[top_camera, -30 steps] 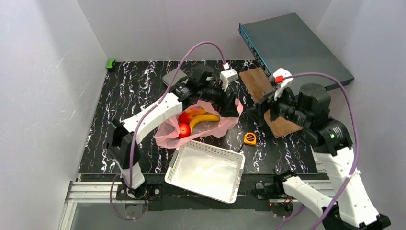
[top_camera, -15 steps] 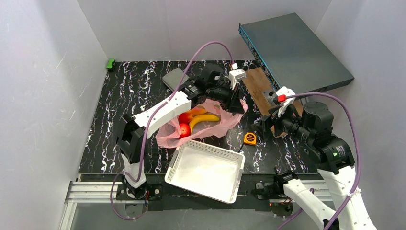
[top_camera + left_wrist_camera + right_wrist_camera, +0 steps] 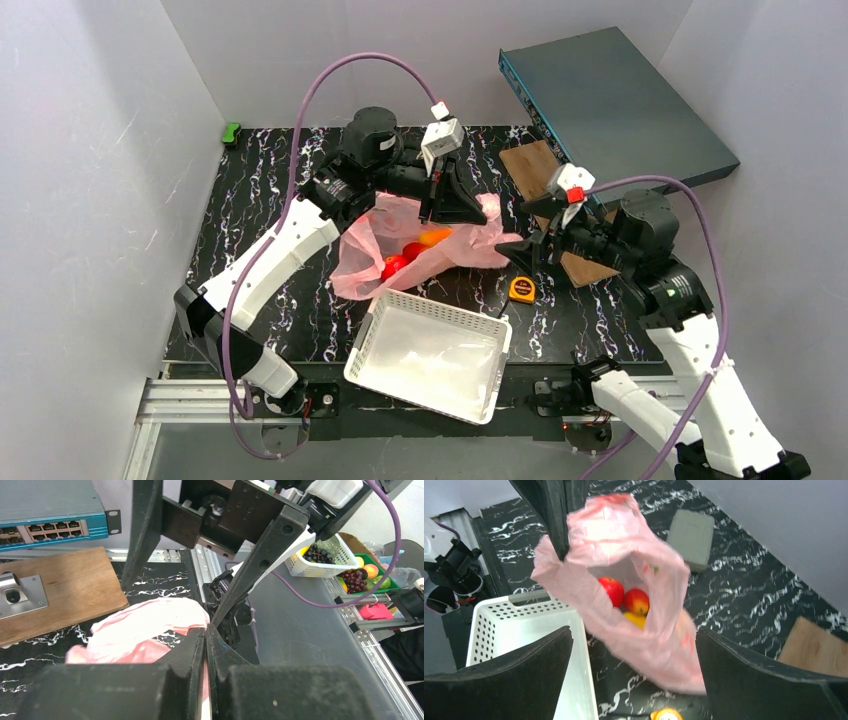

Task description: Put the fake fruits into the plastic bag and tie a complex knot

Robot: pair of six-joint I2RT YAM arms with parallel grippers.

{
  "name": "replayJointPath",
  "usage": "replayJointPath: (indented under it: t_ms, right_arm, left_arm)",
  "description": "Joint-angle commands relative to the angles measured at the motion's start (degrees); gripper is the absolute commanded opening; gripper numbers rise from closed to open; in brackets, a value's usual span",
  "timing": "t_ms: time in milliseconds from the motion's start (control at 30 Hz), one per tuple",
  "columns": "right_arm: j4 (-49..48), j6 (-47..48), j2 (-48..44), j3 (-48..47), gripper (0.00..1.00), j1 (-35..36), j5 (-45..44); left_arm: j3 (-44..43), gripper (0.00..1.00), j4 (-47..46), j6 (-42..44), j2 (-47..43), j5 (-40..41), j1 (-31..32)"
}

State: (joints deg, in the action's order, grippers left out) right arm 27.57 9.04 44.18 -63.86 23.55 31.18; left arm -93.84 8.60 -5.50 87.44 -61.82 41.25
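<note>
Pink plastic bag: thin and crinkly, it sits on the black marbled counter just behind the white lattice basket. Its upper rim is held up, and its mouth gapes toward the right arm.
Left tool: the fingers are pressed together and clamped on a fold of the bag's rim. In the left wrist view, pink film comes out from between them.
Fake fruits: they lie inside the bag, low in its pocket. The red apple touches an orange-red fruit, and a yellow piece peeks out just below them.
Right tool: the fingers are spread wide with nothing between them. It hangs just beside the bag's right corner, facing the open mouth.
Tape measure: small and yellow-orange, it rests on the counter near the bag's right corner, below the right tool.
Wooden board: it lies at the counter's far right, behind the right arm.
</note>
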Motion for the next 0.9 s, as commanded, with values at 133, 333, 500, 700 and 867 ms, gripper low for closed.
replayJointPath:
  t_ms: [133,333,500,700,867]
  right_arm:
    - [-16.06,-0.73,3.97,-0.33,0.98,7.61,4.65]
    - [-18.42,1.23,4.53,1.78,0.98,14.03,0.73]
    - [-19.04,0.16,4.82,1.22,0.98,14.15,-5.08]
    - [-8.46,1.49,1.93,-3.3,0.98,14.07,-11.84]
    - [-4.58,3.46,2.32,-7.87,0.98,13.97,-8.33]
  left_arm:
    - [-0.31,0.0,0.42,0.87,-1.62,-1.1,-1.44]
    - [0.08,0.0,-0.75,0.58,-1.6,-0.48,-1.49]
    - [1.8,0.0,-1.3,2.11,-3.46,-1.64,-1.78]
    - [2.8,0.0,-0.94,3.12,-5.07,-0.13,-2.42]
    - [2.76,0.0,-0.98,3.81,-4.7,0.09,-2.41]
